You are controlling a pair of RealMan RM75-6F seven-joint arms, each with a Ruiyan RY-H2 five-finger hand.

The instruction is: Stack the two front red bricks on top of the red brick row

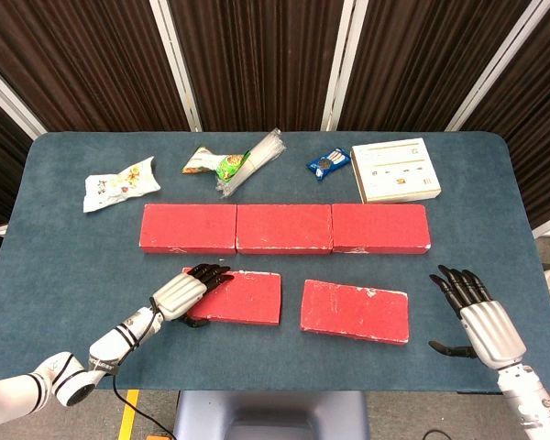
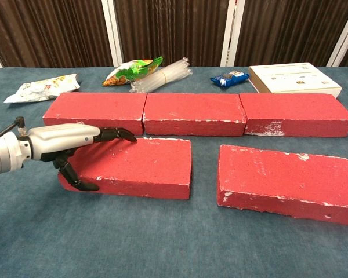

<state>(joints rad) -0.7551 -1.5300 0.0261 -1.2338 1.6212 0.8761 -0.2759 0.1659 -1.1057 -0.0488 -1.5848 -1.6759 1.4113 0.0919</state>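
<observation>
Left hand (image 2: 58, 143) is laid over the left end of the front left brick (image 1: 238, 297), fingers (image 2: 113, 134) spread along its top, thumb hooked at the near edge; a closed grip cannot be confirmed, nothing lifted. Front right brick (image 1: 355, 312) lies just right of it, apart, untouched. Both sit near of the red brick row (image 1: 284, 228), three bricks end to end on the bench (image 1: 64, 266). Bricks judged rigid, rough, chipped at edges, probably light foam-like; best gripped across the short width near one end or mid-length. Right hand (image 1: 481, 319) is held open and empty at the near right. Only container: white box (image 1: 395, 170), far right, shut, contents hidden
</observation>
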